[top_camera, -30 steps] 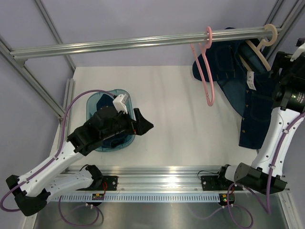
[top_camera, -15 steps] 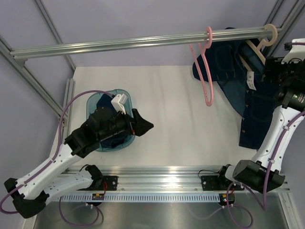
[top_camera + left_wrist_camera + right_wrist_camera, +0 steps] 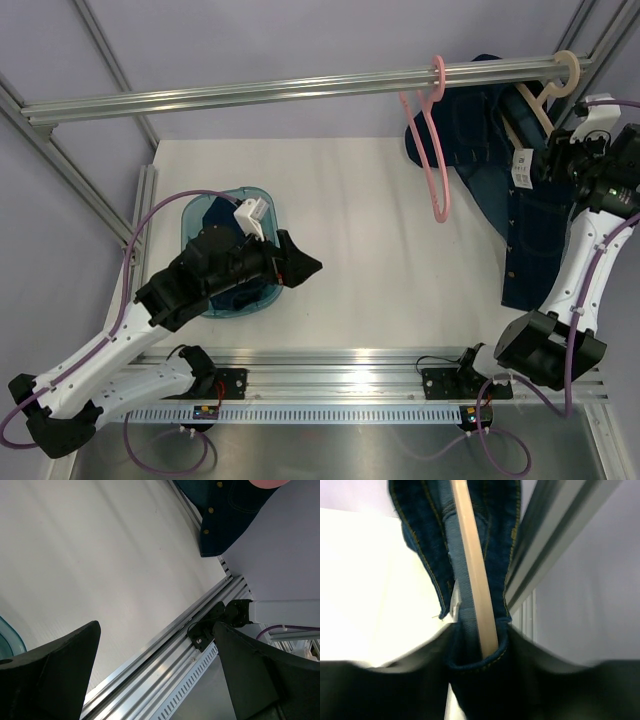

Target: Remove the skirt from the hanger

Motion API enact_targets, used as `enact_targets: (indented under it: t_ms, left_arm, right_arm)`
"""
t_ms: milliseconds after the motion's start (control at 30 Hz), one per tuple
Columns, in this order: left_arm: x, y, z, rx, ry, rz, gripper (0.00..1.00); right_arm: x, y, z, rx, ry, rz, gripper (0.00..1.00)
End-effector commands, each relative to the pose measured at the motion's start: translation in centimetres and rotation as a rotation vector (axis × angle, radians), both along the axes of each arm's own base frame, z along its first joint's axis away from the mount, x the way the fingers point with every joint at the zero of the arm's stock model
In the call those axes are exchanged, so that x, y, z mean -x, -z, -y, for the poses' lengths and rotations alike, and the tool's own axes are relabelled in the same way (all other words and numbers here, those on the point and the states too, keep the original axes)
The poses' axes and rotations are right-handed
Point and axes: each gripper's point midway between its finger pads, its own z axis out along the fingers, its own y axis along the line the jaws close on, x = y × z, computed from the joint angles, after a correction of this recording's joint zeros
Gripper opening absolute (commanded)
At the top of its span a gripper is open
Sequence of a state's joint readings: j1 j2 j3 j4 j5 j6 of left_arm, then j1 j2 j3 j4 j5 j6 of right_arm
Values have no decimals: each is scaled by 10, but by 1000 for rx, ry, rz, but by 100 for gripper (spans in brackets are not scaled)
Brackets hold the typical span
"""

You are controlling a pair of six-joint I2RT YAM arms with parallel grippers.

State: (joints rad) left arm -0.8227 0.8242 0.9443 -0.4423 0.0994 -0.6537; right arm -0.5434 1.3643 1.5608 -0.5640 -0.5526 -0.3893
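A dark denim skirt (image 3: pixel 530 230) hangs from a pale wooden hanger (image 3: pixel 545 100) on the metal rail (image 3: pixel 300 90) at the far right. My right gripper (image 3: pixel 548 160) is up at its waistband. In the right wrist view the two fingers press on either side of the skirt (image 3: pixel 500 530), with the hanger arm (image 3: pixel 470 570) running down inside the folded denim; the right gripper (image 3: pixel 477 645) is closing on that fabric. My left gripper (image 3: pixel 300 265) hovers open and empty over the table's left half, and the left gripper (image 3: pixel 155 630) looks toward the near frame.
An empty pink hanger (image 3: pixel 432 150) hangs on the rail left of the skirt. A blue plastic tub (image 3: pixel 195 215) holding dark cloth sits under the left arm. Slanted frame posts (image 3: pixel 600 40) stand close to the right gripper. The skirt's hem (image 3: pixel 225 510) shows in the left wrist view.
The right gripper came down and moved left to the skirt's waistband, and its jaws closed in on the denim. The left arm barely shifted.
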Motion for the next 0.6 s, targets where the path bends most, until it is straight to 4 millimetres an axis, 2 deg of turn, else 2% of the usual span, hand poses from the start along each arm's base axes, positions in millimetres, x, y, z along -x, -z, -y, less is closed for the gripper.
enact_targets:
  t_ms: [0, 67, 100, 167, 200, 267, 400, 567]
  left_arm:
    - [4, -13, 8, 46, 46, 36, 99]
    - [5, -14, 8, 52, 51, 35, 99]
    - [6, -15, 7, 54, 51, 37, 99]
    - [7, -17, 5, 55, 48, 35, 99]
    - [8, -18, 4, 56, 46, 37, 99]
    - [10, -22, 2, 67, 50, 41, 99]
    - [17, -23, -3, 75, 48, 34, 99]
    - [21, -27, -11, 87, 35, 33, 99]
  right_arm:
    - [3, -14, -17, 0, -83, 61, 40]
    - [5, -13, -22, -23, -91, 68, 31]
    - [6, -19, -25, -20, -98, 93, 28]
    - [8, -17, -34, -62, -128, 103, 8]
    - [8, -25, -37, -58, -145, 134, 0]
    - [9, -26, -46, -108, -172, 148, 0]
    - [9, -45, -55, -146, -201, 190, 0]
    - [11, -82, -67, -195, -247, 277, 0]
